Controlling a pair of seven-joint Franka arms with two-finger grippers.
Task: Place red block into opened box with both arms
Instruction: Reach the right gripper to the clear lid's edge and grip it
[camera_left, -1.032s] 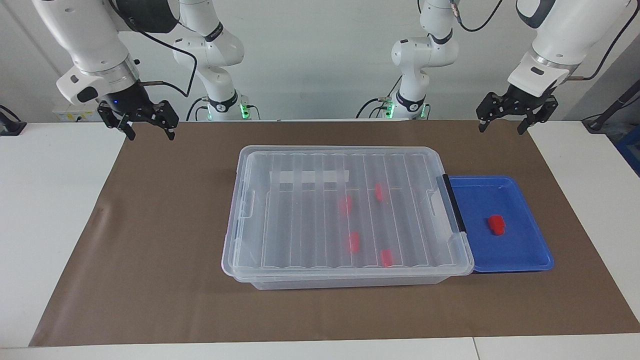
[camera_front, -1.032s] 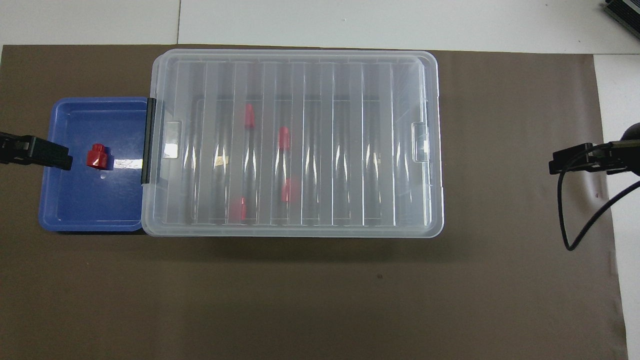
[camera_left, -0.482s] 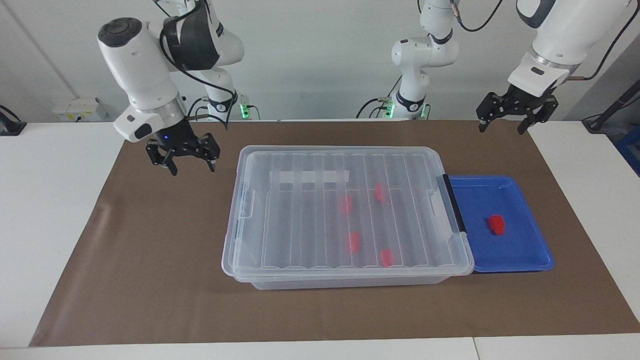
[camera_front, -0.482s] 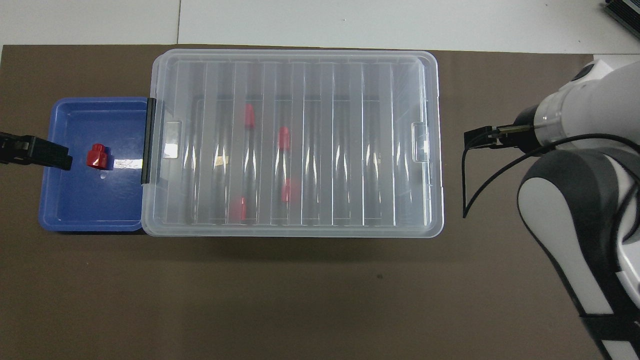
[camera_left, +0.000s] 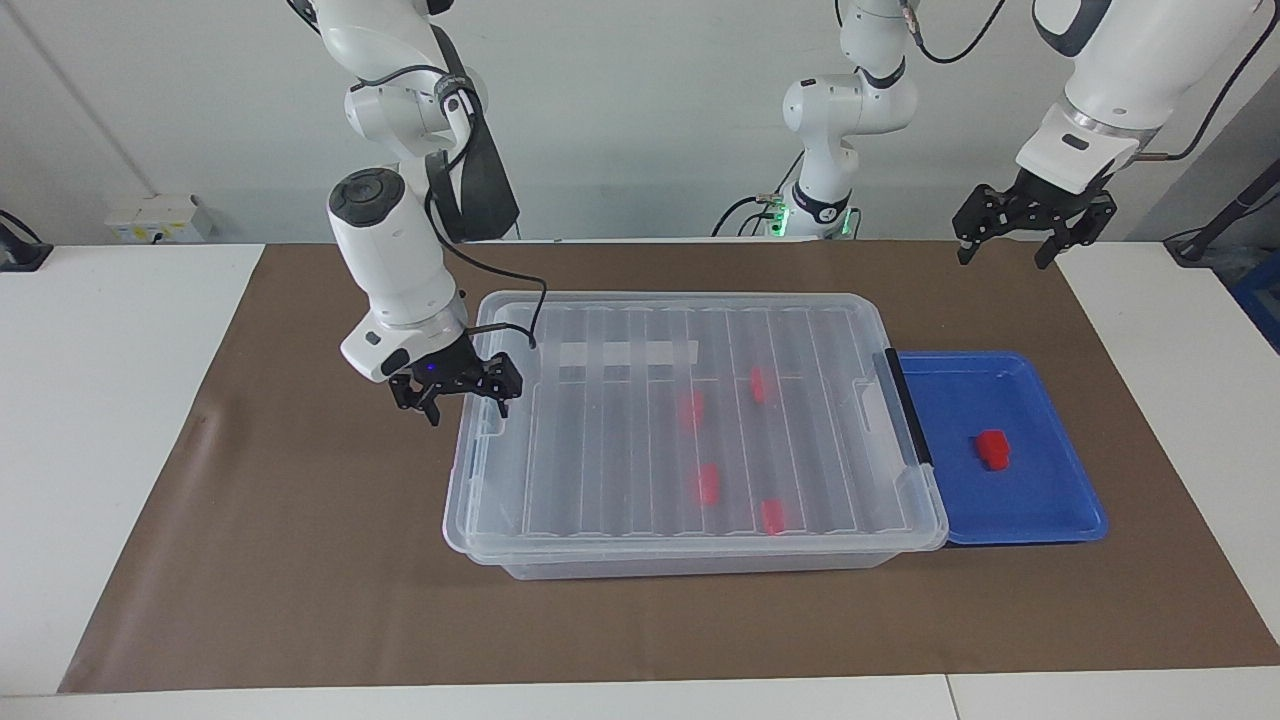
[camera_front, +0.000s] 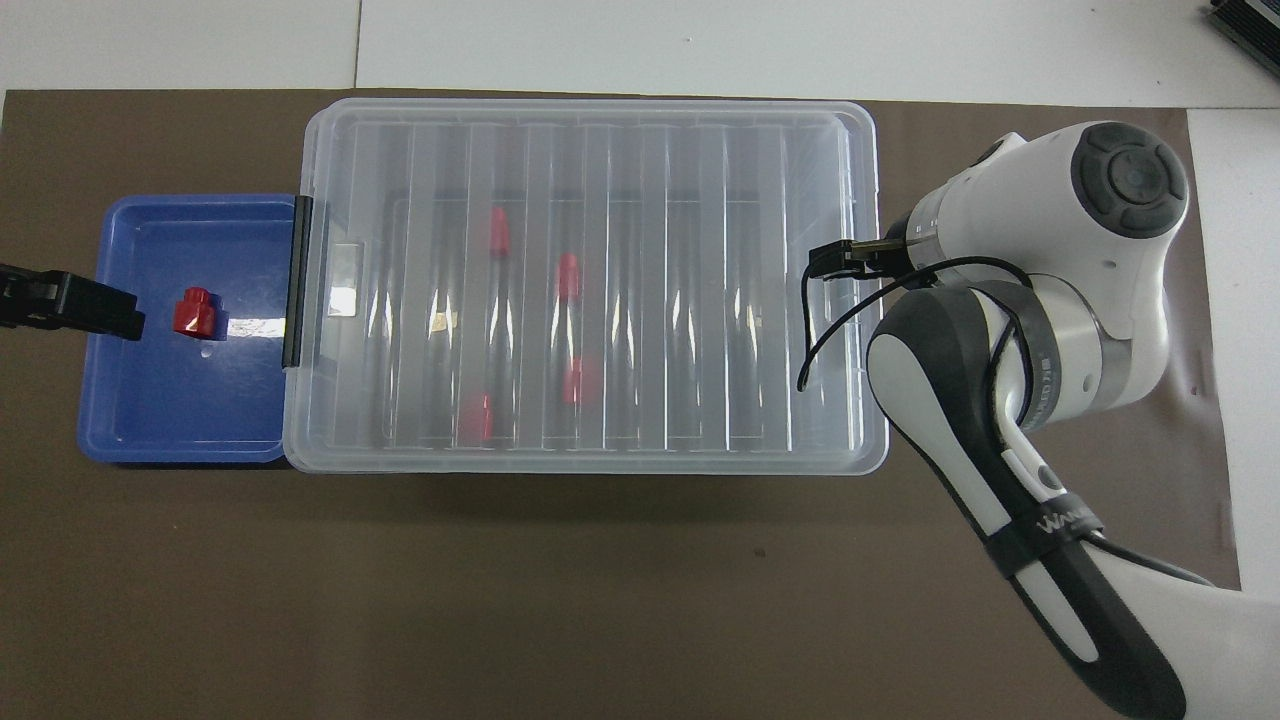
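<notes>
A red block (camera_left: 993, 449) (camera_front: 194, 312) lies in the blue tray (camera_left: 1060, 500) (camera_front: 150, 430). The clear box (camera_left: 480, 540) (camera_front: 600, 110) sits beside the tray with its ribbed lid on. Through the lid I see several more red blocks (camera_left: 708, 483) (camera_front: 568, 275). My right gripper (camera_left: 455, 392) is open, low at the box's end toward the right arm, by the lid's latch (camera_left: 492, 410). My left gripper (camera_left: 1035, 228) (camera_front: 110, 312) hangs open and high in the air at the left arm's end, holding nothing.
A brown mat (camera_left: 300, 560) covers the table under the box and tray. The box's black handle (camera_left: 905, 405) borders the tray. The right arm's forearm (camera_front: 1000, 420) and cable cover the mat beside the box.
The right arm swung in from its end of the table and came down to the box's end. The left arm, box, tray and blocks have not moved.
</notes>
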